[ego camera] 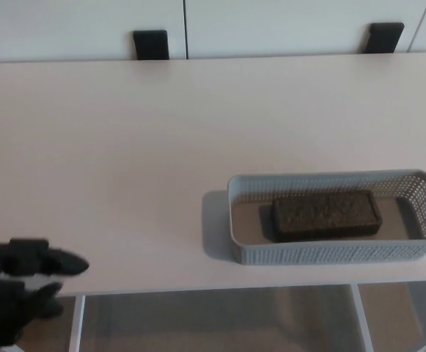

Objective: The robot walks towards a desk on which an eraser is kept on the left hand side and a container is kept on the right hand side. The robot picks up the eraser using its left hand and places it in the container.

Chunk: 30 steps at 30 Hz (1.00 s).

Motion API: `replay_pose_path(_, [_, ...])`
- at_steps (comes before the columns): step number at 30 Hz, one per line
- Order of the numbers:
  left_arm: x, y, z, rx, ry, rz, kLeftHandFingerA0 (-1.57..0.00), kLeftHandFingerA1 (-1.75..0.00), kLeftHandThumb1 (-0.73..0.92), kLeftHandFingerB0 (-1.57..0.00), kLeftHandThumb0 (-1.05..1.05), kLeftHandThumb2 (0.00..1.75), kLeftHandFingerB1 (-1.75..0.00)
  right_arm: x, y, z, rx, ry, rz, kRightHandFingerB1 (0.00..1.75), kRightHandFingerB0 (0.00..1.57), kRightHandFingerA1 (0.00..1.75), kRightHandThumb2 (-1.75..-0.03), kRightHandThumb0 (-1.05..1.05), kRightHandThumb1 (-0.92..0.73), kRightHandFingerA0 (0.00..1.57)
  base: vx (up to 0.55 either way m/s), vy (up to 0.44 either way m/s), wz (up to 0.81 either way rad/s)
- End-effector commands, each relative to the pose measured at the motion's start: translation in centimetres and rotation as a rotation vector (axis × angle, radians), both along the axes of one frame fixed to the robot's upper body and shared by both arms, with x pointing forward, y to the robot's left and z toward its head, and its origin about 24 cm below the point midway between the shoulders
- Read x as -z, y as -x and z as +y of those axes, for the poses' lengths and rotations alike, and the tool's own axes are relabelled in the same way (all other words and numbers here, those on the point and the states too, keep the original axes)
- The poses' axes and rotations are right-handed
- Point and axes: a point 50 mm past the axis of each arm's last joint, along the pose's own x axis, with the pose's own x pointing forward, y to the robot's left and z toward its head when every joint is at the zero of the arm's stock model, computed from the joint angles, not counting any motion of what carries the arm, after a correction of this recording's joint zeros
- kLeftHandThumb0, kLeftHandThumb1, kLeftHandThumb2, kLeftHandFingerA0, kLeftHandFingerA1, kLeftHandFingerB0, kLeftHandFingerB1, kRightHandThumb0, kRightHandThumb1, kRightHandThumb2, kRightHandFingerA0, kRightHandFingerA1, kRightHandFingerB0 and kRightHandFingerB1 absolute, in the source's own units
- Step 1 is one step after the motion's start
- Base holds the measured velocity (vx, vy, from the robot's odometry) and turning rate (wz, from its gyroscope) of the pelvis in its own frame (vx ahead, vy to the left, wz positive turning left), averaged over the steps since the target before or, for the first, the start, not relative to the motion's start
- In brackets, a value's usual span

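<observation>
Lying flat inside the grey mesh container (pixel 330 253), eraser (pixel 326 215) delivered; left of container, left hand (pixel 15 293) empty, fingers (pixel 48 262) loosely spread, nothing gripped.

Head view under soft, even, diffuse lighting: the pale tabletop (pixel 125 147) appears bright but slightly washed out, with no hard glare. A faint shadow falls on the tabletop to the left of the container (pixel 330 253), and the eraser (pixel 327 214) inside it reads as a dark, grainy block. The whole picture is mildly soft, and the left robot hand (pixel 11 293) at the lower-left corner is dark and blurred.
</observation>
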Motion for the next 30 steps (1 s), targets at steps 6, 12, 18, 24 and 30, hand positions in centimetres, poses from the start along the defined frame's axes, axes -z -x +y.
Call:
replay_pose_path(6, [4.0, 10.6, 1.7, 0.601, 0.82, 0.7, -0.92, -0.64, 0.71, -0.53, -0.88, 1.11, -0.53, 1.4, 2.9, -2.1, 0.047, 0.026, 0.098, 0.45, 0.68, 0.5, -0.53, -0.23, -0.43, 0.86, 0.0, 0.0, 0.0])
replay_pose_path(12, [8.6, 11.4, 0.1, 0.428, 0.393, 0.754, -0.62, -0.44, 0.81, -0.47, -0.77, 0.65, -0.35, 1.3, 2.6, -2.2, 0.062, 0.027, 0.08, 0.46, 0.69, 0.5, -0.52, -0.23, -0.42, 0.85, 0.0, 0.0, 0.0])
replay_pose_path(18, [13.1, 10.0, -1.6, 0.411, -0.206, 0.528, -0.18, -0.37, 0.63, -0.26, -0.72, 0.59, -0.3, 1.3, 2.3, -1.7, 0.121, -0.007, 0.023, 0.45, 0.61, 0.48, -0.52, -0.19, -0.41, 0.78, 0.0, 0.0, 0.0])
replay_pose_path(24, [15.6, 6.4, 1.4, 0.224, -0.502, 0.399, -0.06, -0.3, 0.4, -0.11, -0.64, 0.74, -0.34, 1.1, 1.5, -1.5, 0.246, -0.05, -0.075, 0.45, 0.5, 0.48, -0.51, -0.2, -0.37, 0.64, 0.0, 0.0, 0.0])
replay_pose_path(30, [16.0, 6.6, 2.9, 0.172, -0.477, 0.43, -0.01, -0.51, 0.3, 0.0, -0.34, 0.89, -0.48, 0.7, 0.9, -1.8, 0.291, -0.067, -0.108, 0.45, 0.44, 0.5, -0.51, -0.21, -0.38, 0.59, 0.0, 0.0, 0.0])
